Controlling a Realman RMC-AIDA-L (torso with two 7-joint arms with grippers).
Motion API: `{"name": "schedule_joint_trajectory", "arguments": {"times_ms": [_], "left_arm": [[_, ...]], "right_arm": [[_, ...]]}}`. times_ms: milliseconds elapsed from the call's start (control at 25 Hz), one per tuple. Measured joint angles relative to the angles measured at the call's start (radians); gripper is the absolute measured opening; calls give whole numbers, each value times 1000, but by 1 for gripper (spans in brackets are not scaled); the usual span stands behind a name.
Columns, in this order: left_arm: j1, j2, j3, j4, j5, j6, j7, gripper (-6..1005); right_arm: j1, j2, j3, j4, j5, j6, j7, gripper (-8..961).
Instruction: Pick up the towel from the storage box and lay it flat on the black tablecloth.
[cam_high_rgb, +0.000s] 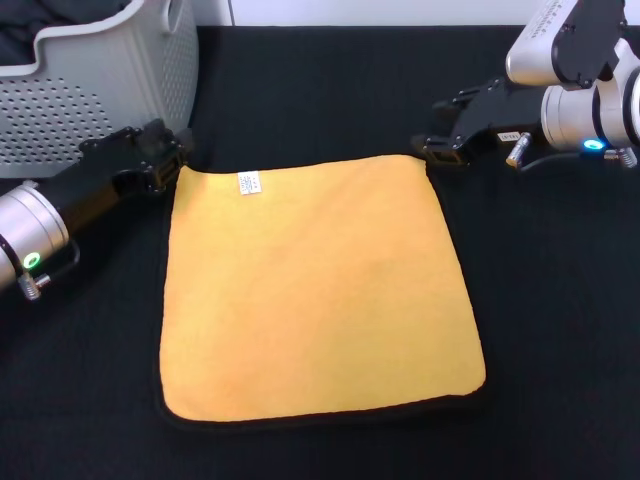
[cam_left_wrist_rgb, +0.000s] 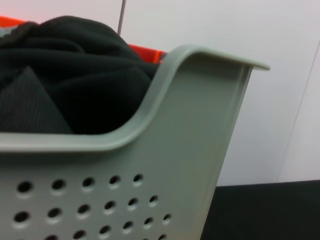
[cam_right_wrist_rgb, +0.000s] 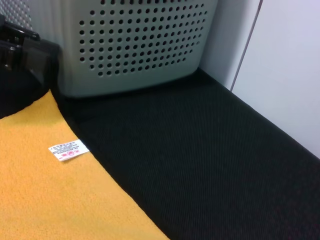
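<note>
The towel (cam_high_rgb: 315, 290) lies spread flat on the black tablecloth (cam_high_rgb: 330, 90), orange-yellow face up, with its white tag (cam_high_rgb: 249, 183) near the far left corner. My left gripper (cam_high_rgb: 168, 165) sits low at that far left corner, just in front of the storage box (cam_high_rgb: 110, 80). My right gripper (cam_high_rgb: 440, 152) is at the towel's far right corner. The right wrist view shows the towel (cam_right_wrist_rgb: 45, 195), its tag (cam_right_wrist_rgb: 68, 150), the storage box (cam_right_wrist_rgb: 140, 45) and the left gripper (cam_right_wrist_rgb: 22, 50) beside it.
The grey storage box (cam_left_wrist_rgb: 150, 190) stands at the far left and holds a bundle of plain black fabric (cam_left_wrist_rgb: 65, 90). A white wall rises behind the table's far edge. The tablecloth (cam_right_wrist_rgb: 200, 150) runs on to the right of the towel.
</note>
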Motion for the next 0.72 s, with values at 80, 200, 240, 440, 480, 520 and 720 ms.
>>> {"name": "schedule_joint_trajectory", "arguments": {"times_ms": [80, 200, 240, 440, 480, 520, 720], "left_arm": [[1, 1, -1, 0, -3, 8, 0, 374], [4, 2, -1, 3, -7, 28, 0, 455], [7, 3, -1, 3, -9, 45, 0, 456], [32, 33, 14, 7, -2, 238, 9, 456], [38, 46, 25, 8, 7, 317, 13, 457], [41, 55, 35, 12, 17, 385, 15, 457], [46, 91, 77, 76, 101, 727, -15, 457]], "right_arm": [[-3, 0, 0, -2, 0, 0, 1, 281], [-20, 0, 0, -22, 0, 1, 1, 547], [-32, 0, 0, -39, 1, 2, 1, 582], [-168, -1, 4, -242, 15, 111, -2, 755], [-209, -3, 6, -301, 22, 161, -7, 788], [-249, -5, 7, -356, 34, 218, -13, 822], [-450, -10, 14, -631, 189, 560, -61, 888]]}}
